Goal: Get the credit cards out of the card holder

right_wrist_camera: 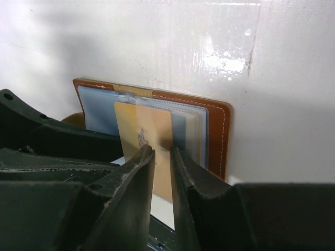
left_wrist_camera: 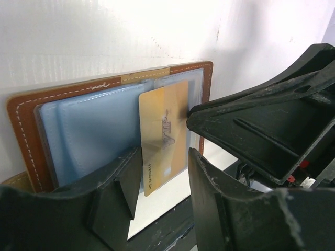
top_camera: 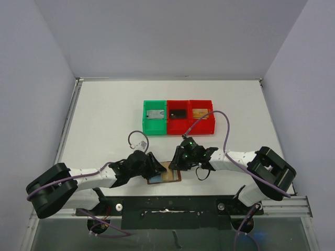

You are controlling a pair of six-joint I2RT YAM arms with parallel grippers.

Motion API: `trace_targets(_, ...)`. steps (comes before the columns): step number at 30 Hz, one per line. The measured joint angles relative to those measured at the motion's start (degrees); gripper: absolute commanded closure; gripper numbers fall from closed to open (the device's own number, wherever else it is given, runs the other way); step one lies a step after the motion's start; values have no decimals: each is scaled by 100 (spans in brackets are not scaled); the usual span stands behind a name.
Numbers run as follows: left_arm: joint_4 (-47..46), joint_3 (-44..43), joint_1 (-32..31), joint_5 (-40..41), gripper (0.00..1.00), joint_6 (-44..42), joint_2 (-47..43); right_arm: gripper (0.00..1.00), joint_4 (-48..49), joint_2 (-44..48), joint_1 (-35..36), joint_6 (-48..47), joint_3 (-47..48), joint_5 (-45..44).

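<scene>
Lying open on the white table (top_camera: 104, 120) by its near edge, the card holder (top_camera: 166, 177) is flanked by both grippers. A gold card (left_wrist_camera: 162, 130) is seen sticking partly out of a pale blue pocket. The left gripper (left_wrist_camera: 165, 157) is held released, jaws apart, with the card's free end in the gap. The right gripper (right_wrist_camera: 162, 150) is set over the same card, jaws nearly together; whether it is pinched cannot be told. A green bin (top_camera: 145, 117) and two red bins (top_camera: 178, 103) are lined up farther back.
</scene>
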State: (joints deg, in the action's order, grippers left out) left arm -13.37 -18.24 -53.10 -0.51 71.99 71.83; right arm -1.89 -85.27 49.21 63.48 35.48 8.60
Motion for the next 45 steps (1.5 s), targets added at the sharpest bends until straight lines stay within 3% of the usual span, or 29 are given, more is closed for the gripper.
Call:
trace_targets(11,-1261,728,0,74,61,837,-4,83,136,-61,0,2,-17,72)
trace_targets(26,-2345,1137,7,-2,84,1158,411,84,509,-90,0,46,-177,203)
trace_targets(30,-2330,1137,7,-15,100,1126,446,84,511,-90,-2,48,-177,203)
trace_targets(38,-1875,1134,33,-9,100,1016,-33,83,463,-90,7,52,-170,195)
trace_targets(45,-251,1121,129,332,100,660,-1582,80,374,-87,31,13,-118,151)
